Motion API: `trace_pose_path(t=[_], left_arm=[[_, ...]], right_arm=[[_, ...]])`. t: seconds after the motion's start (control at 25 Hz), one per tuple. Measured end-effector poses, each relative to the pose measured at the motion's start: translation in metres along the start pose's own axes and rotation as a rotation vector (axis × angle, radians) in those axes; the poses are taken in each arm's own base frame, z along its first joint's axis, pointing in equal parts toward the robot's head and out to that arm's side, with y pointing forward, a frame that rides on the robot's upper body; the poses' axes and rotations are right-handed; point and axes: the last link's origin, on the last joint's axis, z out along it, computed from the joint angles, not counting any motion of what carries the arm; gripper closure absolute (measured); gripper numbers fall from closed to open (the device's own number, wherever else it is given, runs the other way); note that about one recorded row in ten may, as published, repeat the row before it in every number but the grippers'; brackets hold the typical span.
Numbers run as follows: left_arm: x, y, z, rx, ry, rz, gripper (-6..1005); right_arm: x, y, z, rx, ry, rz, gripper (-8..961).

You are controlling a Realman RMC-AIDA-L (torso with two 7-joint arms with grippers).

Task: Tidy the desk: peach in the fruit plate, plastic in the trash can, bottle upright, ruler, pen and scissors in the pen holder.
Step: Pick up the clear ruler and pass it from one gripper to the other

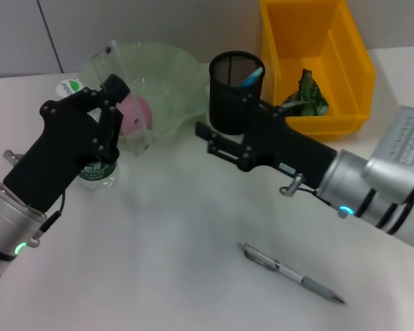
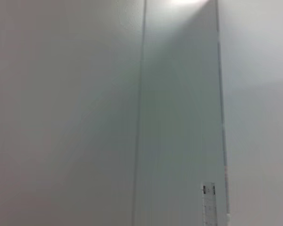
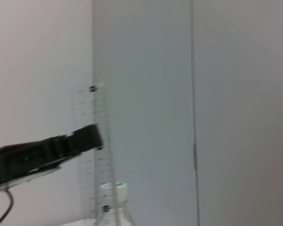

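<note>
Now | left hand [image 1: 114,96] grips ruler [image 1: 127,96] | long axis upright

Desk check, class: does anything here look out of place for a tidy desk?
Yes. A pen lies loose on the desk, not in the pen holder. The left gripper holds the ruler upright.

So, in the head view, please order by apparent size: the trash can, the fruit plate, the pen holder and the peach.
1. trash can and fruit plate: alike in apparent size, so not ranked; the left gripper hides part of the plate.
2. pen holder.
3. peach, partly hidden.
</note>
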Motion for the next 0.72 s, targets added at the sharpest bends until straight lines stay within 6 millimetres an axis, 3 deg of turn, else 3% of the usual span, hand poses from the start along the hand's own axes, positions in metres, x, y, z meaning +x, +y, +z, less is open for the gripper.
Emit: trace_pose_path(t=[0.44, 0.72], left_arm=[[0.002, 0.005, 0.023, -0.089, -0.002, 0.005, 968], [0.003, 0.003, 0.037, -0.09, 0.001, 0.009, 968]], right_arm=[[0.007, -0.015, -0.023, 0.083, -0.004, 0.096, 237], [0.011, -0.012, -0.031, 0.076, 0.003, 0.108, 238]])
